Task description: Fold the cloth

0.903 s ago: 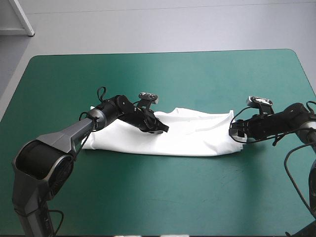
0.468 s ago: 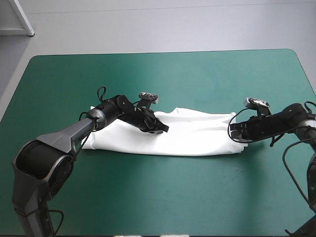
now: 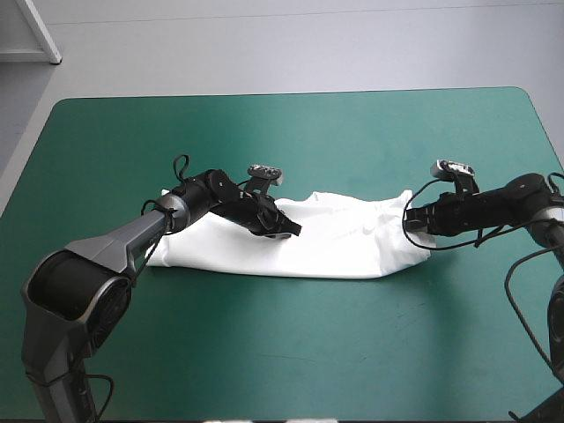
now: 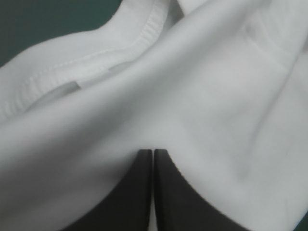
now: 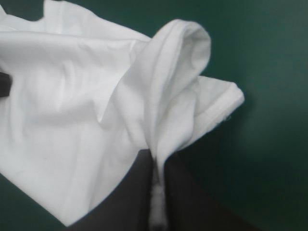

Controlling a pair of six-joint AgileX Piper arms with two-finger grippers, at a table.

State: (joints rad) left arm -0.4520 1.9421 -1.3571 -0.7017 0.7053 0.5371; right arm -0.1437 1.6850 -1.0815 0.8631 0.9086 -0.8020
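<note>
1. Across the middle of the high view, the T-shirt (image 3: 304, 251) lies as a long white band on the teal-green cover (image 3: 264, 132), reaching from left of centre to right of centre, well inside every table edge.
2. Left end of the band: flat, with a straight near edge. The left arm (image 3: 132, 238) comes in from the lower left of the frame and crosses over this end.
3. Left gripper (image 3: 286, 227): sits on the band just left of frame centre, near its far edge. In the left wrist view its black fingers (image 4: 137, 192) are pressed together to a thin slit with a sliver of white in it, holding none of the cloth. A stitched hem (image 4: 72, 67) runs ahead of the tips and white folds lie all around.
4. Centre to right: the fabric is wrinkled and its far edge bulges upward.
5. Right gripper (image 3: 412, 220): at the band's right end, right of centre. In the right wrist view its fingers are nearly closed on a strip of white. The cloth gathers into a ridge rising from the tips, and a hemmed corner (image 5: 226, 101) juts out beside it over the cover.
</note>
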